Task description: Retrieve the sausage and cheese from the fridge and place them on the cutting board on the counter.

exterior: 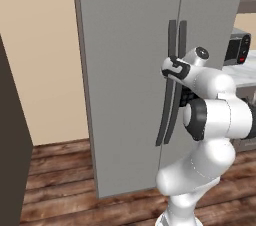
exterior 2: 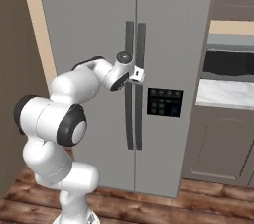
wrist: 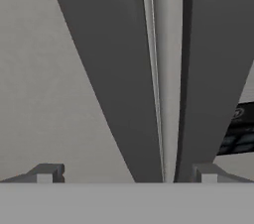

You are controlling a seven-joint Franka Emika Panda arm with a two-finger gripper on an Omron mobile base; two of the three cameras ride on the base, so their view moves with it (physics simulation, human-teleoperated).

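Observation:
The tall grey fridge (exterior: 125, 70) (exterior 2: 89, 20) stands with both doors shut, so the sausage and cheese are hidden. My gripper (exterior 2: 138, 75) (wrist: 126, 173) is open and held right up against the two long dark handles (exterior: 164, 120) (exterior 2: 130, 119). In the hand view the left handle (wrist: 114, 69) and the door seam run down between my fingertips (wrist: 47, 173), while the right handle (wrist: 213, 44) ends at the right fingertip. Nothing is gripped. A strip of the white marble counter (exterior: 245, 75) (exterior 2: 223, 94) shows to the right of the fridge. The cutting board is out of view.
A dark brown tall cabinet (exterior: 10, 145) stands at the left, with wooden floor (exterior: 60, 175) in front. A dark appliance (exterior: 237, 47) sits on the counter. The right fridge door carries a dark control panel (exterior 2: 163, 101). Grey-brown cabinets (exterior 2: 218, 143) sit under the counter.

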